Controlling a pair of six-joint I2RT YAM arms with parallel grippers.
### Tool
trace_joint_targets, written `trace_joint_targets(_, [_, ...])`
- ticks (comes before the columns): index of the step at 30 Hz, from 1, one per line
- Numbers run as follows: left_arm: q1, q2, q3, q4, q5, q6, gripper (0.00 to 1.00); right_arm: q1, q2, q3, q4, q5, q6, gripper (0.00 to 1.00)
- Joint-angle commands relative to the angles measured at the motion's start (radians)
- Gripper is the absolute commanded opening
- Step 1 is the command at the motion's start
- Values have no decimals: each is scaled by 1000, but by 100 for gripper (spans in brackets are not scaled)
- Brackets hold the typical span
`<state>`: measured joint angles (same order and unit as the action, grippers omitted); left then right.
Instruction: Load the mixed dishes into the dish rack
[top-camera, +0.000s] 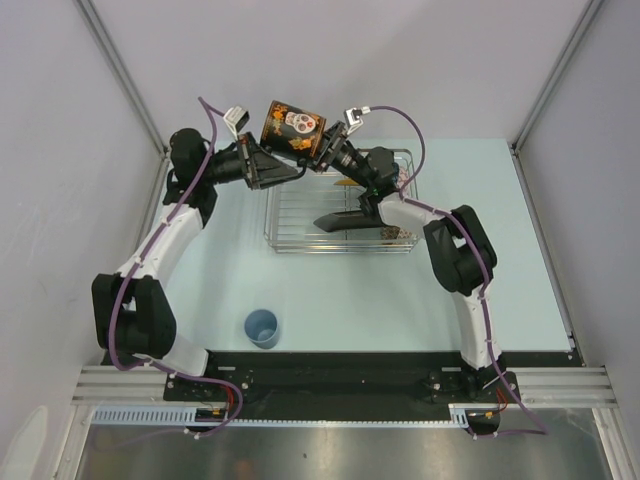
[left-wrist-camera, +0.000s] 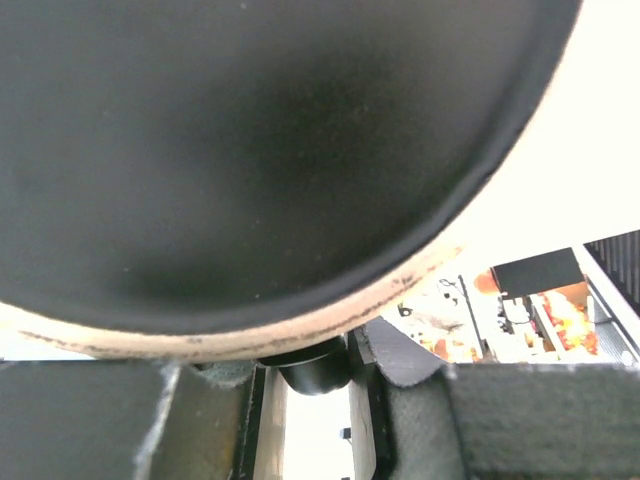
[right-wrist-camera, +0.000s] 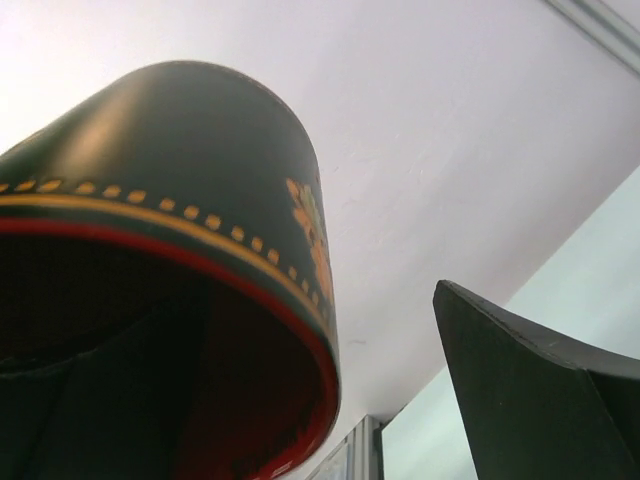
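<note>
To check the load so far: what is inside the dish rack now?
A dark plate is in the dish rack. The right arm covers the rack's right part, so dishes there cannot be seen.

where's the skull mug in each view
top external: skull mug upper centre, up over the dish rack's far edge
left wrist: its dark base fills most of the frame
right wrist: left half, red inside showing
landmark: dish rack, mid-frame in top external, not in view in left wrist
</note>
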<state>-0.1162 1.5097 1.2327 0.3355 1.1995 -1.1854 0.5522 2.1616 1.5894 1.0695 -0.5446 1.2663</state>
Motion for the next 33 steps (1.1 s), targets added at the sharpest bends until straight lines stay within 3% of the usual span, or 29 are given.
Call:
trace_joint_targets(1, [33, -43, 68, 162, -110, 87, 0, 22, -86, -20, 102, -83, -12, 100])
trace_joint_targets(7, [44, -49, 91, 96, -117, 135, 0, 5, -97, -39, 118, -81, -1, 100])
trace_joint_targets(14, [65, -55, 171, -81, -140, 315, 0, -31, -135, -88, 109, -112, 2, 100])
trace_joint_targets(22, [84, -51, 244, -211, -175, 430, 0, -93, -232, -163, 11, -199, -42, 100])
trace_joint_targets(26, [76, -52, 254, -326, -245, 539, 0, -141, -292, -207, -13, -221, -55, 100])
trace_joint_targets(28, [63, -49, 283, -467, -317, 657, 0, -162, -321, -227, -13, -227, -50, 100])
trace_joint_targets(33, [-31, -37, 278, -624, -510, 864, 0, -248, -453, -241, -74, -242, -85, 100])
